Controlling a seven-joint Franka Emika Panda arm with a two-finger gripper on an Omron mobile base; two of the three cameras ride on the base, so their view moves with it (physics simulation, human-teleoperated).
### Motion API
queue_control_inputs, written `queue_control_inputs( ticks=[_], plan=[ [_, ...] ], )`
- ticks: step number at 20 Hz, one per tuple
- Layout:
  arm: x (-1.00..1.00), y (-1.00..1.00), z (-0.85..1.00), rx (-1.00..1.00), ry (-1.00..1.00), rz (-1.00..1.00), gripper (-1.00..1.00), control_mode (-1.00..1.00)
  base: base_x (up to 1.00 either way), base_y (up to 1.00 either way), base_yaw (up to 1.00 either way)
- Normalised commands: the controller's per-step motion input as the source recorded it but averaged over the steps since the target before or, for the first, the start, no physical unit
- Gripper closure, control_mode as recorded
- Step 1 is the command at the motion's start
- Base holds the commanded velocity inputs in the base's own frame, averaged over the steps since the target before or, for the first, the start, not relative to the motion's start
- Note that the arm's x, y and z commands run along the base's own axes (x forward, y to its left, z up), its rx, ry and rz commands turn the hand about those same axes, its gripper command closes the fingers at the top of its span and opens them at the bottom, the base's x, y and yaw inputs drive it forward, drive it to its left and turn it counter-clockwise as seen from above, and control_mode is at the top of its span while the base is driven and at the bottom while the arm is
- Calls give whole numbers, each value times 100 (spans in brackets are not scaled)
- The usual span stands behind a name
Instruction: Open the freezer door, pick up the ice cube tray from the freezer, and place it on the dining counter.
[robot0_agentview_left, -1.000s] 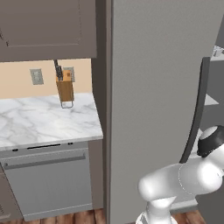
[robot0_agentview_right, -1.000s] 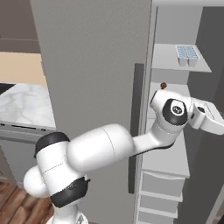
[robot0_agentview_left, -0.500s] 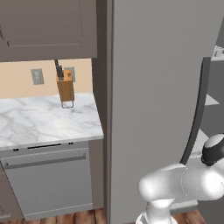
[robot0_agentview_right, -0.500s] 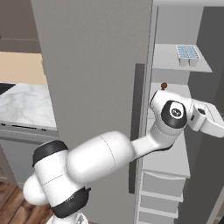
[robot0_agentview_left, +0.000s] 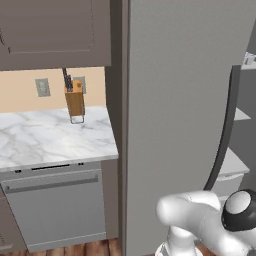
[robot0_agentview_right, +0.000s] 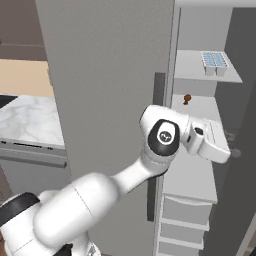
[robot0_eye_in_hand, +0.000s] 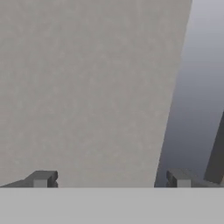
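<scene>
Grey fridge fronts across both base views, with a marble worktop (robot0_agentview_left: 50, 137) and a knife block (robot0_agentview_left: 75, 102) at left of the left base view, above a dishwasher front (robot0_agentview_left: 55, 210). Freezer door (robot0_agentview_right: 240, 150) swung open at the right edge of the right base view, seen nearly edge-on, the closed fridge door's dark curved handle (robot0_agentview_left: 225, 135) arcing down the right side of the left base view. Open compartment at centre right of the right base view, white shelves stacked, drawers below. Ice cube tray (robot0_agentview_right: 215, 61) on the top shelf (robot0_agentview_right: 195, 70), upper right of that view, near the shelf's front right, well above the hand. Small brown object (robot0_agentview_right: 187, 98) on the shelf beneath, too small to identify. Gripper (robot0_eye_in_hand: 111, 178) at mid-height in front of the shelves, pointing towards the open door, jaws spread wide and empty; in the hand view, two dark fingertips (robot0_eye_in_hand: 41, 179) at the bottom with flat grey panel ahead and a paler strip at right. Door step judged done; reach for the tray not yet begun. Risks from here: hand or wrist clipping the shelf edge on the way up, since the tray sits high; nudging the tray off the shelf's front with a careless approach; door drifting back onto the arm; fingers closing across the wrong side and tipping the tray.
</scene>
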Motion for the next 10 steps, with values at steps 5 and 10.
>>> queue_control_inputs(
  ticks=[5,10],
  plan=[
    [-58,86,19,0,4,5,-100,-100,0,0,0],
    [-51,92,3,0,6,11,-100,-100,0,0,0]
  ],
)
